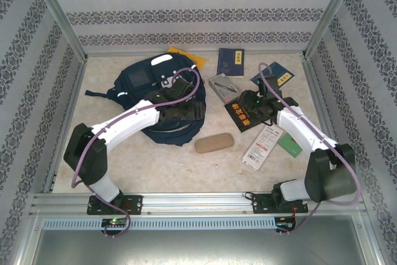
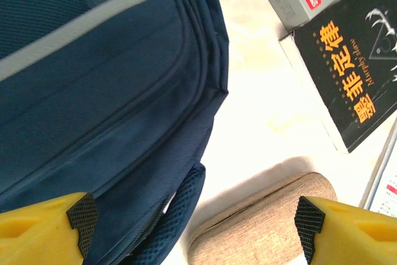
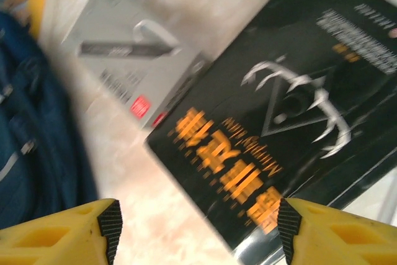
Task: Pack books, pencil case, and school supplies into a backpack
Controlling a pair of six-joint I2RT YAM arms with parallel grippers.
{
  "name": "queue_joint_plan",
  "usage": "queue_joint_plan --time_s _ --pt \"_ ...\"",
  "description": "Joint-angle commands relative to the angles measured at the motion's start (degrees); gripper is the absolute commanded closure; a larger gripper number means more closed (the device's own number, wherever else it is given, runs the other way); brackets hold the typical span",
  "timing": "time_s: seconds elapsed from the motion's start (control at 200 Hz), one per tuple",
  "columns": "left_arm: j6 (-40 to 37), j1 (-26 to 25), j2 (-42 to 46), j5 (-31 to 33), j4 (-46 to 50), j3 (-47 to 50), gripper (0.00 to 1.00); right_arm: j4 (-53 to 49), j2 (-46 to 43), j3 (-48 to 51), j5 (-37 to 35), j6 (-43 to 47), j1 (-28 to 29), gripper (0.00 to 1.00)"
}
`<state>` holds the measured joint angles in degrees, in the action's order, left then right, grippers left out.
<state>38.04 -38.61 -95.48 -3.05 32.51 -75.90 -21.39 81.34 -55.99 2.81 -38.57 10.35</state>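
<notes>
Left hand (image 2: 195, 221) and right hand (image 3: 198, 224) are hovering open, empty; black book (image 3: 279, 122), grey box (image 3: 118, 41), pencil case (image 1: 214, 143) are lying outside the backpack (image 1: 139, 82): packing seemingly unstarted.

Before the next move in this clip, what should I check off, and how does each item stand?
1. Left hand open and empty: ok.
2. Right hand open, nothing held, over the black book: ok.
3. Backpack opening unzipped: cannot tell.
4. Pencil case lying free on the table: ok.
5. Black book clear of the grey box: cannot tell; their edges meet.
6. White packet packed: not ok, it lies on the table.
</notes>
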Motion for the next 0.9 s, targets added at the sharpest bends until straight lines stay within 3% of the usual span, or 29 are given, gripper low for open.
queue_joint_plan --time_s 0.0,0.485,0.894 --pt "0.9 -2.1 -1.5 -0.5 -2.0 -2.6 0.14 2.1 5.7 -4.0 -2.4 0.9 -3.9 0.34" --pt "2.8 -4.7 -1.8 -0.9 -1.8 0.6 0.14 -1.9 32.8 -26.6 1.7 1.6 -13.6 0.38" --pt "3.1 -4.7 -2.6 0.6 0.0 -0.9 0.14 -5.5 42.1 -33.2 7.1 2.4 -13.9 0.40"
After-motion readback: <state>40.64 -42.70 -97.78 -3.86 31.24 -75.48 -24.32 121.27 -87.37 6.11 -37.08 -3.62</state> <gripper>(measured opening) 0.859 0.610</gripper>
